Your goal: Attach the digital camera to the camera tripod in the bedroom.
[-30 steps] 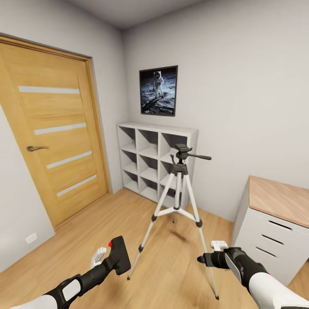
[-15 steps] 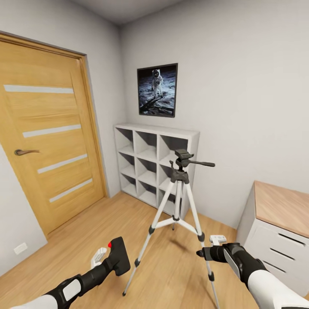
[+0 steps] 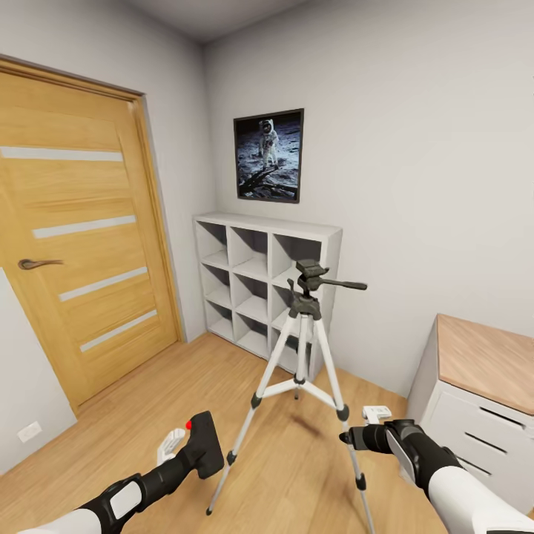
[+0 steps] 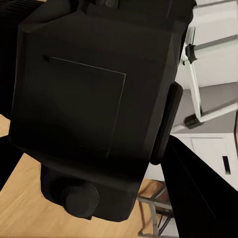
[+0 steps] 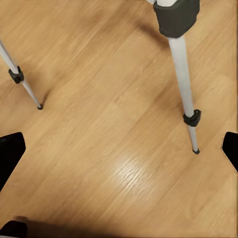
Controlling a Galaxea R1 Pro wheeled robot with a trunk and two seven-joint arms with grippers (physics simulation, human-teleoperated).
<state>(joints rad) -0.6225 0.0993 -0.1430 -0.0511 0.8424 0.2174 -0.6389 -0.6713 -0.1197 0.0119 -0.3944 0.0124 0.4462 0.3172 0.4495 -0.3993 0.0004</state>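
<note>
A bedroom corner with light grey walls and a wood plank floor (image 3: 148,400). A tripod (image 3: 300,371) with silver-white legs and a dark head stands on the floor in the middle of the room, its side handle pointing right. Behind it, against the far wall, sits a white cube shelf (image 3: 263,285), with a framed astronaut picture (image 3: 268,156) hanging above. A wooden door (image 3: 81,245) fills the left wall, and a wood-topped desk (image 3: 482,386) with white drawers stands at the right. Low and near on the left, the left gripper (image 3: 178,445) clasps a small black camera (image 3: 202,445) with a red button on top. Low on the right, the right gripper (image 3: 367,434) hangs empty near a tripod leg, its fingers spread apart.
</note>
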